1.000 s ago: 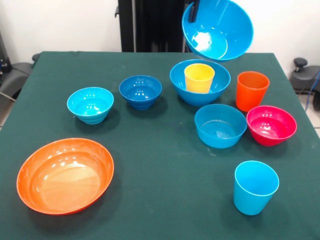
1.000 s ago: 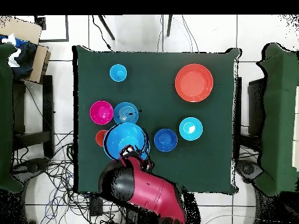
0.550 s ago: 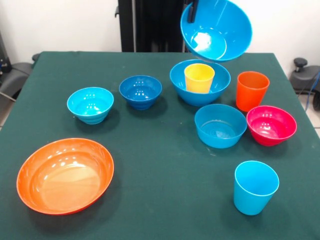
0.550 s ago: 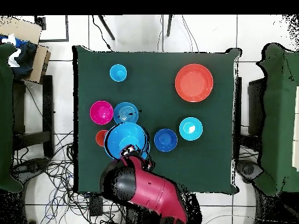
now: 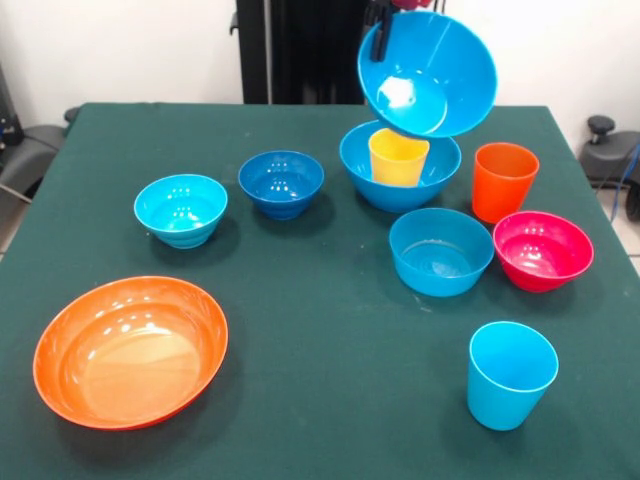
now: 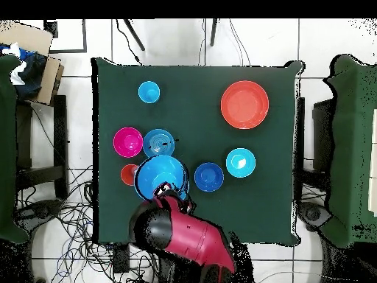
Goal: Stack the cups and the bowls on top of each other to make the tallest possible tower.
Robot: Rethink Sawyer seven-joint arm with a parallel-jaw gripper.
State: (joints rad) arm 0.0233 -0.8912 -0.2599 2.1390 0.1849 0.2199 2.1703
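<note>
- Gripping one large blue bowl (image 5: 428, 72) by its rim, the gripper (image 5: 381, 20) was closed on it at the upper edge; the bowl hung tilted, its mouth turned toward the front camera, clear of the table (image 5: 300, 300) and directly above the second large blue bowl (image 5: 400, 165).
- Risk, judged: a rim pinch on a glossy, steeply tilted bowl could slip or swing, dropping it onto what stood beneath.
- Risk, judged: lowered while tilted, the held bowl could strike the yellow cup (image 5: 398, 156), tipping it or skewing the seat; it would want levelling first.
- Risk, judged: the orange cup (image 5: 504, 180) stood just beside the large bowl and could be knocked by a wide rim coming down.
- Second large blue bowl: held the yellow cup, upright, mouth up; nothing else seen inside.
- Medium light blue bowl (image 5: 441, 251): empty, just beside the magenta-red bowl (image 5: 542, 250), also empty.
- Small dark blue bowl (image 5: 281, 183) and cyan bowl (image 5: 181, 209): empty, side by side, apart from the rest.
- Wide shallow orange bowl (image 5: 131, 350): empty, alone, well apart.
- Light blue cup (image 5: 511, 374): upright, empty, standing by itself.
- Orange cup: upright; interior showed nothing.
- Overhead view: held bowl (image 6: 159, 175) hid the bowl and cup below it.
</note>
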